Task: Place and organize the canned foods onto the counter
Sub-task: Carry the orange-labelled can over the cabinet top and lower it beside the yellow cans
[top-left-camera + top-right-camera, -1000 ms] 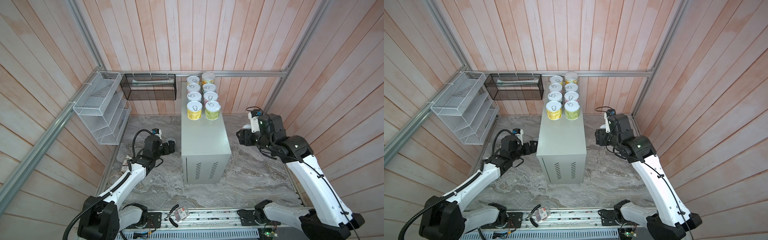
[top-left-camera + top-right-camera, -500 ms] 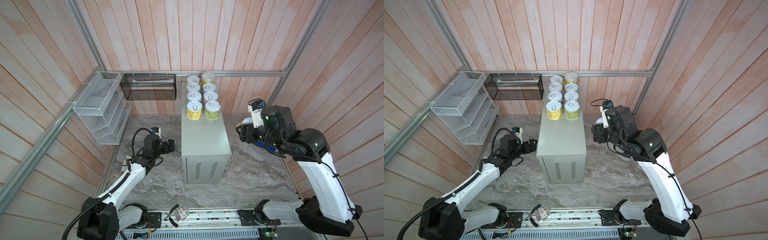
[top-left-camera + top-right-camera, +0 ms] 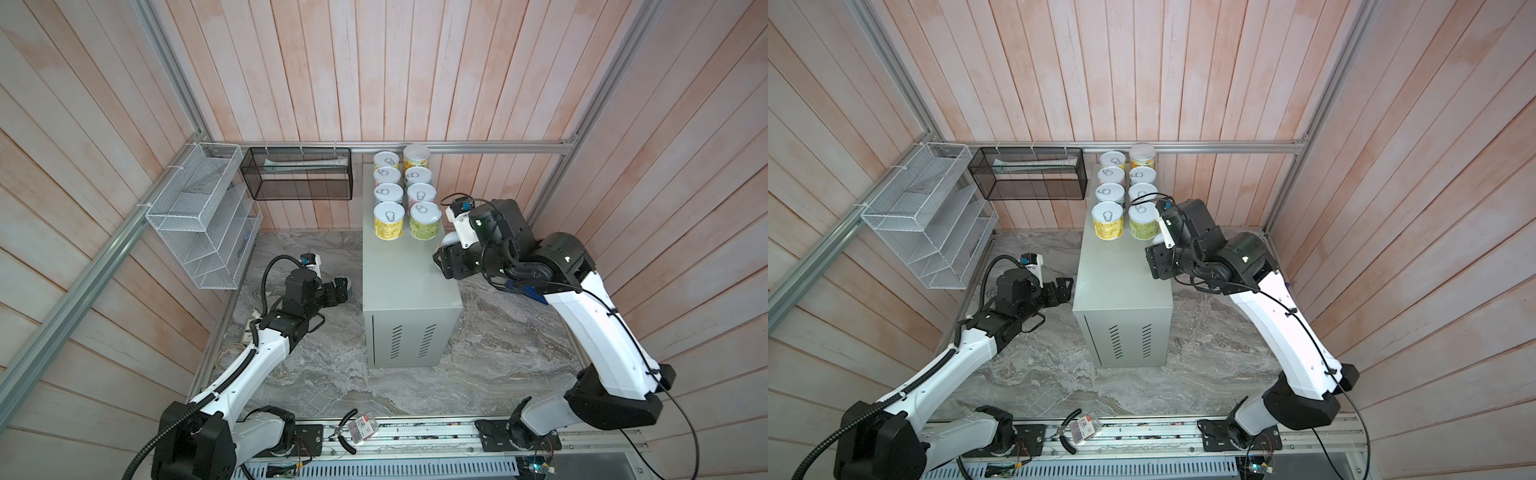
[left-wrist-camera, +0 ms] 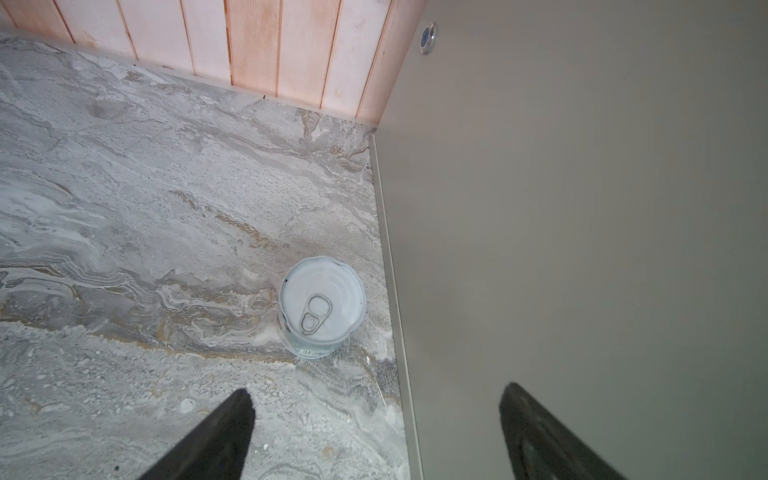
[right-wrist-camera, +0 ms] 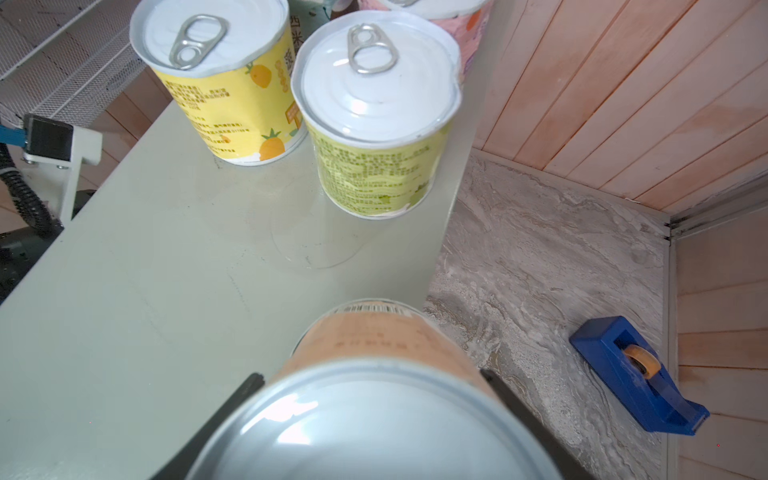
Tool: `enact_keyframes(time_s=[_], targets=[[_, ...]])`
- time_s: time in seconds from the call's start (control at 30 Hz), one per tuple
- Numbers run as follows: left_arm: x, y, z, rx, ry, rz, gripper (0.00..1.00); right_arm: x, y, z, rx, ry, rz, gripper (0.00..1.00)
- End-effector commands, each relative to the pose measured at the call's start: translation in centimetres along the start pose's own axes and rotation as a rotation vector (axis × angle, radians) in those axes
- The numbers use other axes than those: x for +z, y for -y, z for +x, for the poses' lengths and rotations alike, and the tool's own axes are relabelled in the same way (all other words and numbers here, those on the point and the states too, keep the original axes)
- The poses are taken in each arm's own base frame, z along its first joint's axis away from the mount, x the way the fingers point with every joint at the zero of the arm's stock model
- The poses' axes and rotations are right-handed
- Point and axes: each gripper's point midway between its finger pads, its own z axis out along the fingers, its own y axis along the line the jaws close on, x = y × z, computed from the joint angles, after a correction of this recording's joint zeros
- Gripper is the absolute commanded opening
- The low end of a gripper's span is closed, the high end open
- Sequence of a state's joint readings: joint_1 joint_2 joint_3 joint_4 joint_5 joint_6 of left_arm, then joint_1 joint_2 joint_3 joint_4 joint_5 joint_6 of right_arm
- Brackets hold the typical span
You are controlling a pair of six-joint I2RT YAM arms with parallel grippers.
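A: In both top views, what's the room?
B: Pink wooden plank walls (image 3: 374, 62) around a grey marble-patterned floor (image 3: 498, 332). The tall pale grey-green metal counter (image 3: 405, 274) stands mid-frame. Eight short paper-labelled tins (image 3: 389, 220) sit in two columns on its far end, upper centre.
A: Any change?
B: Over the last second the right gripper (image 3: 448, 249) has swung in from right of centre to the counter's right edge, clamped on a short orange-labelled tin (image 3: 451, 240). The left gripper (image 3: 338, 293) has barely shifted, low at the counter's left.
A: Left wrist view?
B: Its black fingers (image 4: 216, 444) are spread with nothing between them. A pale-blue tin (image 4: 322, 299) with a silver pull-tab lid stands upright on the marble, just beside the counter's wall.
A: Right wrist?
B: Its fingers (image 5: 239, 401) pinch the orange tin's sides at the counter's edge, and a barcode shows on the label. Beyond stand a yellow pineapple-print tin (image 5: 224, 91) and a green-labelled tin (image 5: 374, 137), both upright. A blue tape dispenser (image 5: 636, 374) lies on the floor.
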State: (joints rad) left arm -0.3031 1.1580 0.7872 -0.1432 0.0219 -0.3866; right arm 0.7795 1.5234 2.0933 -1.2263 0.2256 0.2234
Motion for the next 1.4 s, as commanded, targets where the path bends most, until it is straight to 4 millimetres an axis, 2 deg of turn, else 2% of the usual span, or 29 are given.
enact_keyframes(time_s=[0.0,0.27,0.3,0.33,0.5,0.83,0.97,1.07,1.23,1.37], targets=[[-0.6,-0.2,-0.2,-0.006,0.017,-0.006,0.94,-1.2,-1.0,-2.8,-0.01,0.108,-0.044,0.0],[-0.7,-0.4,-0.1,-0.001,0.02,-0.016,0.94,0.7,-2.2,-3.2,-0.026,0.095,-0.078,0.0],[-0.6,-0.5,0.0,0.0,0.018,-0.017,0.94,0.9,-2.4,-3.2,-0.028,0.094,-0.082,0.06],[-0.6,-0.4,0.0,-0.002,0.019,-0.015,0.94,1.1,-2.4,-3.3,-0.028,0.094,-0.083,0.17],[-0.5,-0.4,0.0,-0.002,0.017,-0.013,0.94,1.6,-2.7,-3.5,-0.03,0.097,-0.087,0.57],[-1.0,-0.8,-0.1,0.006,0.023,-0.032,0.94,1.5,-2.5,-4.3,-0.026,0.133,-0.075,0.89],[-1.1,-0.7,-0.2,0.006,0.026,-0.03,0.94,1.0,-2.4,-4.8,-0.018,0.16,-0.075,0.91],[-1.2,-0.8,-0.3,0.009,0.03,-0.035,0.94,-0.7,-1.9,-5.6,0.008,0.22,-0.074,0.9],[-1.3,-0.8,-0.3,0.009,0.032,-0.033,0.94,-4.5,-1.2,-6.3,0.06,0.338,-0.107,0.82],[-1.1,-0.7,-0.3,0.01,0.029,-0.031,0.94,-6.0,-1.0,-5.2,0.077,0.369,-0.14,0.74]])
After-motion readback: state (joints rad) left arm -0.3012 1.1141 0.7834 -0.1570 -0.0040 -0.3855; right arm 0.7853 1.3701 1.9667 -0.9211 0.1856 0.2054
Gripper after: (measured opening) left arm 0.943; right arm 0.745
